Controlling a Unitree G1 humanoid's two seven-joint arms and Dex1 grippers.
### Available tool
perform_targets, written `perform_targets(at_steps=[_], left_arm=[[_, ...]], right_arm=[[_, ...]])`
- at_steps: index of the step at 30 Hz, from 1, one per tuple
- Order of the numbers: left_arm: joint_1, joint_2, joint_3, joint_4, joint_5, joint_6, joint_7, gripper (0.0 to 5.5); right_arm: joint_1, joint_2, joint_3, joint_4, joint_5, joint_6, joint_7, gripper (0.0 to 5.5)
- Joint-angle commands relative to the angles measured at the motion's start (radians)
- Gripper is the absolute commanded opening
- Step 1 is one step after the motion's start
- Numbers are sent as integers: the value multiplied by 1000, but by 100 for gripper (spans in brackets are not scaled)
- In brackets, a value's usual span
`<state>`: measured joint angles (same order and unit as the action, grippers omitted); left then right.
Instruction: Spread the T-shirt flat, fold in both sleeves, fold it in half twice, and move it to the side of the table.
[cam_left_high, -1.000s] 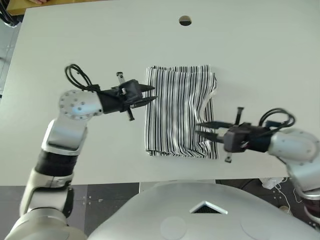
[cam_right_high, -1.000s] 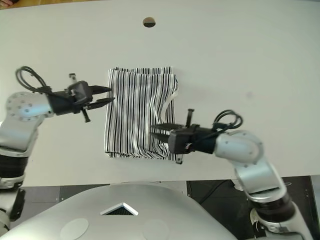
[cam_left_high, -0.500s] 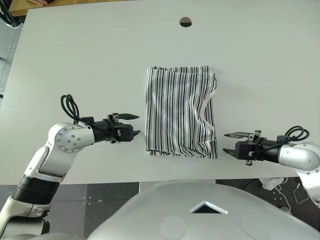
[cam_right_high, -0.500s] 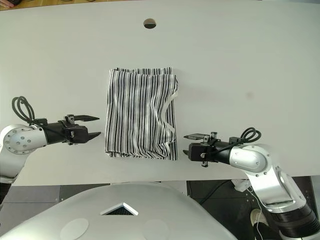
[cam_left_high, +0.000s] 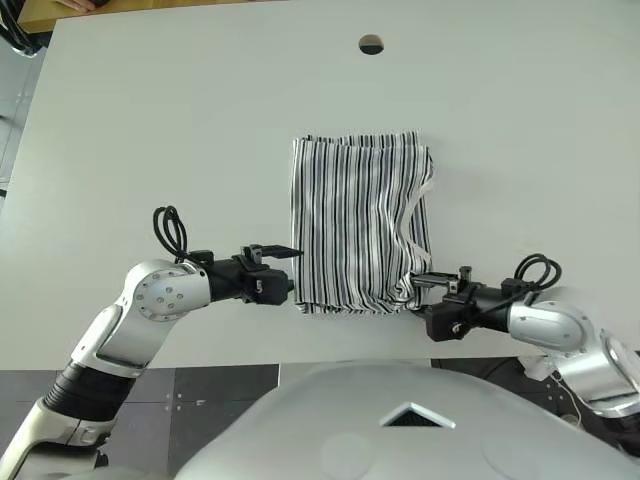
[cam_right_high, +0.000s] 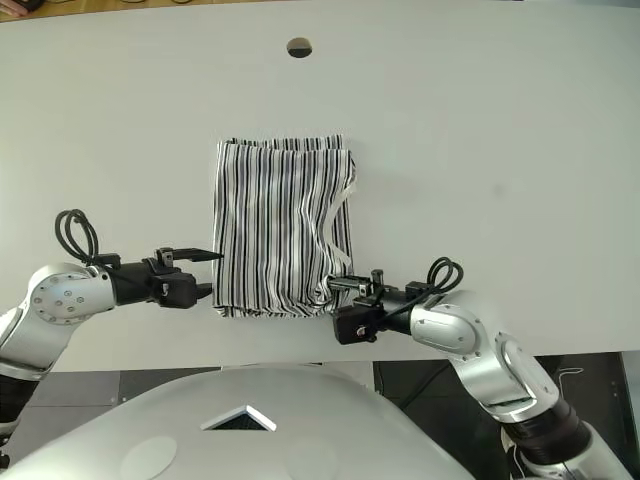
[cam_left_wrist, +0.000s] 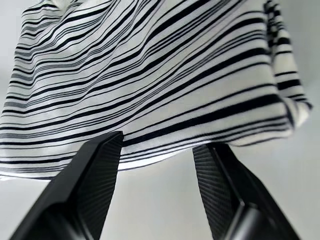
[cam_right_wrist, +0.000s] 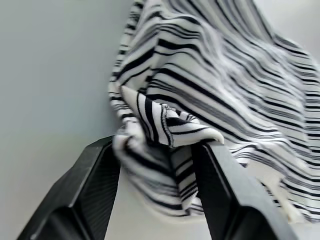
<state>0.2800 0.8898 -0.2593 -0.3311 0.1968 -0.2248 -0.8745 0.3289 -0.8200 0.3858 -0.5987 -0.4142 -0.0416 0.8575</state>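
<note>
While the folded striped T-shirt (cam_left_high: 360, 225) lies centred on the table (cam_left_high: 180, 110), the left gripper (cam_left_high: 292, 270) and right gripper (cam_left_high: 420, 293) straddle its near corners, fingers spread, gripping nothing; next they should pinch for another half-fold.

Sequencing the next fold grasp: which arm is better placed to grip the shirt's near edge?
Right, probably. The right pincer, open, straddles bunched T-shirt cloth at the near corner; the left pincer only reaches the edge.
</note>
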Motion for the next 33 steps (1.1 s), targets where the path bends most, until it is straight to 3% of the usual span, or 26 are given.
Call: perform_targets(at_steps=[1, 4, 15, 18, 21, 26, 33], left_arm=[[17, 22, -18, 6, 7, 6, -33, 252], [18, 21, -24, -5, 0, 5, -40, 252], [55, 67, -32, -47, -64, -34, -111, 69], [93, 110, -21, -86, -128, -36, -163, 16], [71, 97, 8, -107, -204, 21, -171, 11], [-86, 3, 90, -55, -333, 237, -101, 11], [-255, -99, 157, 81, -443, 438, -60, 11]], right_arm=[[-22, 20, 17, 27, -23, -8, -9, 242], [-21, 17, 27, 52, -26, -3, 3, 212], [14, 5, 17, 52, 14, 21, 21, 10], [67, -18, 4, -59, 146, 32, 71, 10], [38, 20, -36, -119, 277, 48, 69, 10], [-112, 128, -93, -38, 368, 89, -6, 10], [-326, 248, -84, 191, 365, 146, -75, 10]])
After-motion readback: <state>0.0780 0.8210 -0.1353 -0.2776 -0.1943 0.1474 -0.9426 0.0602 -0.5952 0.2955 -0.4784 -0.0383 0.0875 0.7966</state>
